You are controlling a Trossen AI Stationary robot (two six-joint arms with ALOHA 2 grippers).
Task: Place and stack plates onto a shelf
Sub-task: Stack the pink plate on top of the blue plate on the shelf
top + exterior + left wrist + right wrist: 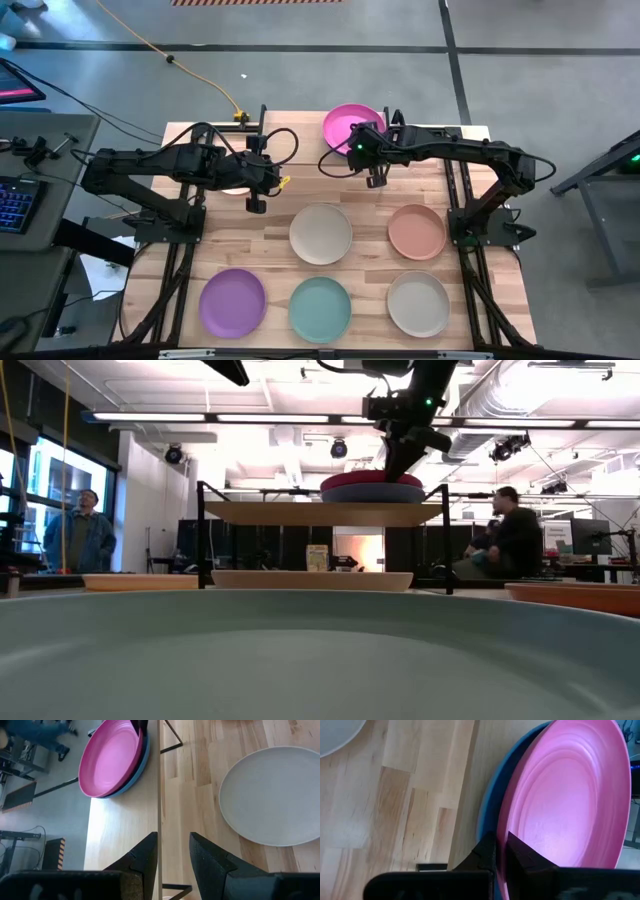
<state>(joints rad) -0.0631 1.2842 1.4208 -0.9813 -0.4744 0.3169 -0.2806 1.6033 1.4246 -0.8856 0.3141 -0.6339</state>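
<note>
Right tool (368, 160) sits closed at the magenta plate (345, 122), stacked on the blue plate (141, 762) to save shelf (125, 820) room; left tool (172, 851) waits, fingers apart.

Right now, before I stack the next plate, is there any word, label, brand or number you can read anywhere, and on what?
None can be read.
Magenta plate, blue plate under it, shelf and the other plates: plain, no print showing.
Small box in the room behind the shelf, low view: it may bear print, too small to read.
Orange striped strip on the floor, high view: stripes only, no letters.
</note>
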